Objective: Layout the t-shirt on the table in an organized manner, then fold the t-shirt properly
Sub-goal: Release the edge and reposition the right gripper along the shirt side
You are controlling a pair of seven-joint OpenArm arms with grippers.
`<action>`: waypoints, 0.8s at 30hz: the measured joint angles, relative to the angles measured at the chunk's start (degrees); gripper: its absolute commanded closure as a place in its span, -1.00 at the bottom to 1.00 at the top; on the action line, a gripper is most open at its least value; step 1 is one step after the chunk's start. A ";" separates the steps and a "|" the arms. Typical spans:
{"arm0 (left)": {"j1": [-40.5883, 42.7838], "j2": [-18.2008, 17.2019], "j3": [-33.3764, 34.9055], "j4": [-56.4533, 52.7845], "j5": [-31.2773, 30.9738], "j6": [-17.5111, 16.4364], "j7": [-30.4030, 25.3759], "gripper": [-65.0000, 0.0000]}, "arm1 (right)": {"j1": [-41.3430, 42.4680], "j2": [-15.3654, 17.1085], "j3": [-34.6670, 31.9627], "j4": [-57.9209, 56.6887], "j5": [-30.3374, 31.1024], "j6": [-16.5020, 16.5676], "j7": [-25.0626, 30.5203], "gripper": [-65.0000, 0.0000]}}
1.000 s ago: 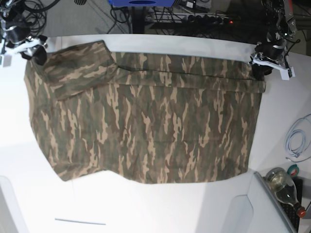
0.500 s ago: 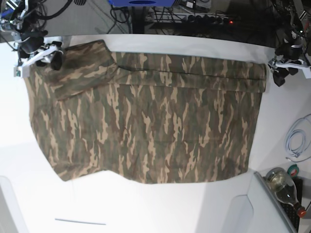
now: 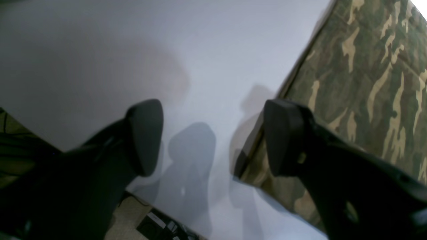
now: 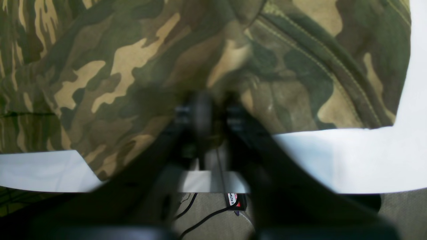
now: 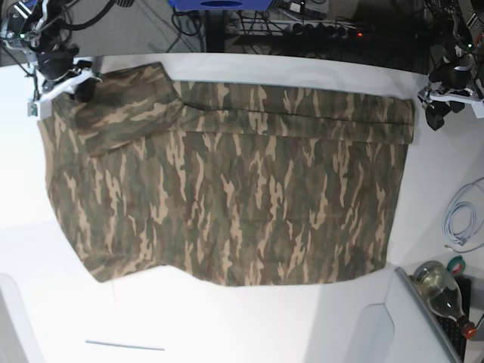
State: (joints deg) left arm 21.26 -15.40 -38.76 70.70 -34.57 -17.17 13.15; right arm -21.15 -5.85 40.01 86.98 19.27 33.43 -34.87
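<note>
Camouflage-print fabric t-shirt point(image 5: 227, 181) lies spread flat, one sleeve folded over, on the white smooth table point(image 5: 249, 318); its corner edge lies just beside one open jaw.

Base view looks straight down on the table point(image 5: 249, 318) from high up. The 2 wrist views sit well apart, each seeing a different t-shirt point(image 5: 227, 189) edge.

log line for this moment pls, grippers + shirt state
left gripper: open, over bare table beside shirt edge | right gripper: shut on t-shirt at far corner | t-shirt: spread flat, one long fold
</note>
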 measured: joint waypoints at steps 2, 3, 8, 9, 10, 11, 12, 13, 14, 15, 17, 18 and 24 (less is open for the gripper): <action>-0.04 0.00 0.00 0.00 0.00 0.00 0.00 -0.38 | 0.00 0.00 -0.17 0.02 -0.04 0.00 -0.26 0.95; -0.02 0.00 0.00 0.00 0.00 0.02 0.00 -0.38 | -0.04 0.00 -0.37 0.39 -0.20 0.00 -0.44 0.98; -0.02 0.00 0.00 0.02 0.00 0.00 0.00 -0.38 | -0.44 -0.55 -0.48 4.83 -0.09 0.00 -0.74 1.00; -0.02 0.00 -0.02 0.02 0.00 0.00 0.00 -0.38 | -0.33 -0.87 -0.50 5.77 -0.09 0.00 -1.09 1.00; -0.04 0.04 0.00 0.02 0.00 0.00 0.00 -0.38 | -0.13 -1.03 -0.57 6.60 -0.04 0.00 -2.73 1.00; -0.11 0.13 -0.02 0.02 0.00 0.00 0.00 -0.38 | 0.28 -1.03 -0.66 7.26 -0.11 0.02 -5.27 1.00; -0.13 0.13 0.00 0.02 0.00 0.02 0.02 -0.38 | 1.07 -1.05 -0.63 7.67 -0.31 0.04 -7.28 1.00; -0.13 0.13 0.00 0.02 -0.02 0.00 0.00 -0.38 | 1.88 -1.01 -0.63 7.85 -0.28 0.02 -7.93 1.00; -0.15 0.11 -0.02 0.02 0.00 0.00 -0.02 -0.38 | 2.71 -1.03 -0.63 7.96 -0.07 0.02 -8.13 1.00; -0.15 0.13 -0.02 0.02 0.00 0.00 -0.02 -0.38 | 3.61 -1.01 -0.63 8.09 -0.04 0.02 -8.59 1.00; -0.15 0.17 -0.02 0.02 0.00 0.00 0.00 -0.38 | 5.16 -0.96 -0.63 8.37 0.02 0.02 -9.01 1.00; -0.15 0.13 -0.02 0.02 0.00 0.00 0.00 -0.38 | 6.01 -0.98 -0.63 8.41 -0.04 0.02 -9.92 1.00; -0.13 0.13 -0.02 0.02 0.00 0.00 0.02 -0.38 | 11.47 -0.96 -0.63 8.13 -0.26 0.02 -14.43 1.00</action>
State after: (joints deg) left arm 21.12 -15.27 -38.79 70.72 -34.57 -17.17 13.17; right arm -9.67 -6.81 39.38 95.11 19.00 33.45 -49.30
